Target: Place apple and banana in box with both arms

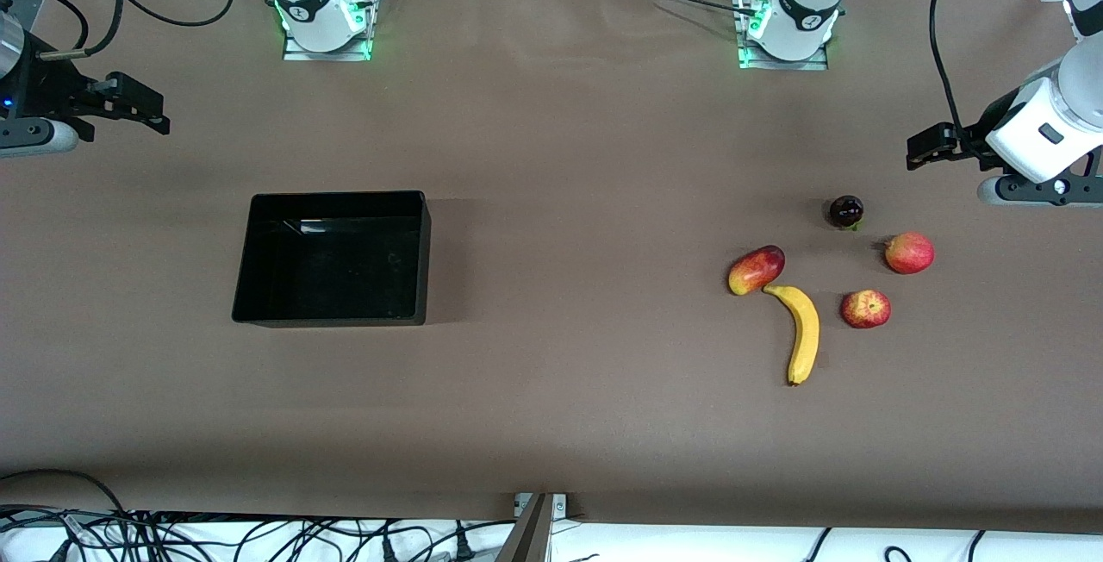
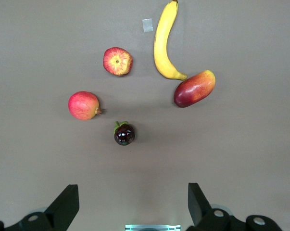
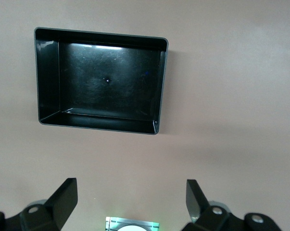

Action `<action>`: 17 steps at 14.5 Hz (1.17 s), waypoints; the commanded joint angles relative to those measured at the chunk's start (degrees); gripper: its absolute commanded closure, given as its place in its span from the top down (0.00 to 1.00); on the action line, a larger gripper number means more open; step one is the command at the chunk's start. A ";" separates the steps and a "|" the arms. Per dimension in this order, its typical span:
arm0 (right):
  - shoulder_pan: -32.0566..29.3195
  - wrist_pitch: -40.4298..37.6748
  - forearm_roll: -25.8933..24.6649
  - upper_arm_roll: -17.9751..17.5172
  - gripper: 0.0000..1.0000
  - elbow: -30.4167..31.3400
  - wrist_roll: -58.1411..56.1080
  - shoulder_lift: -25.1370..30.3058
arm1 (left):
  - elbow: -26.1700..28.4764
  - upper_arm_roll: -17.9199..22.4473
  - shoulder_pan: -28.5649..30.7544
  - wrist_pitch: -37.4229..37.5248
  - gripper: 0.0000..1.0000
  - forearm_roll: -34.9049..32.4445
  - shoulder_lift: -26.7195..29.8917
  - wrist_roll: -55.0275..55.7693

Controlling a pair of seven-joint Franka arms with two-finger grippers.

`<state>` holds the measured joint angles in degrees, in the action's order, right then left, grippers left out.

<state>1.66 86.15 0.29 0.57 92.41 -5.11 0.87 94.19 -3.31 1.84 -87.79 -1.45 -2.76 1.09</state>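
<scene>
While both arms waited, the left tool (image 2: pixel 130 207) and right tool (image 3: pixel 130 207) hung wide open and empty above the table (image 1: pixel 551 424); the apple (image 1: pixel 865 309) lay beside the banana (image 1: pixel 801 331).

No readable text, labels, numbers (arm-base markings too small to read)

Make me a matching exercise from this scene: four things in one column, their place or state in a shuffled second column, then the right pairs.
Things:
1. banana
2. apple
3. box
4. left gripper

Places or states:
A. open, up at the left arm's end of the table
B. empty, toward the right arm's end of the table
C. one tip right beside the oblong red-and-yellow fruit
D. nearer to the front camera than the plain red fruit

Pairs: 1-C, 2-D, 3-B, 4-A
</scene>
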 commanded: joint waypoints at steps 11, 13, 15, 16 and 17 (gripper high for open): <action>0.28 10.31 -0.73 0.57 1.00 9.08 0.28 -2.18 | -2.08 0.06 -0.08 1.39 1.00 0.05 -1.02 -0.47; 0.10 17.87 -0.64 0.74 1.00 12.95 0.28 -6.73 | -2.08 0.06 -0.08 1.39 1.00 0.05 -1.02 -0.47; 0.01 26.56 -0.29 1.62 1.00 16.90 0.45 -10.96 | -2.08 0.06 -0.08 1.39 1.00 0.05 -1.02 -0.47; -0.07 31.13 -0.20 1.71 1.00 18.75 0.54 -12.81 | -2.08 0.06 0.01 1.39 1.00 0.05 -1.02 -0.47; -0.16 33.96 -0.20 2.41 1.00 19.38 0.54 -14.83 | -2.08 0.06 0.01 1.39 1.00 0.05 -1.02 -0.47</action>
<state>1.60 115.02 0.29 2.14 109.77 -5.03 -11.57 94.14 -3.30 1.84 -87.78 -1.45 -2.79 1.09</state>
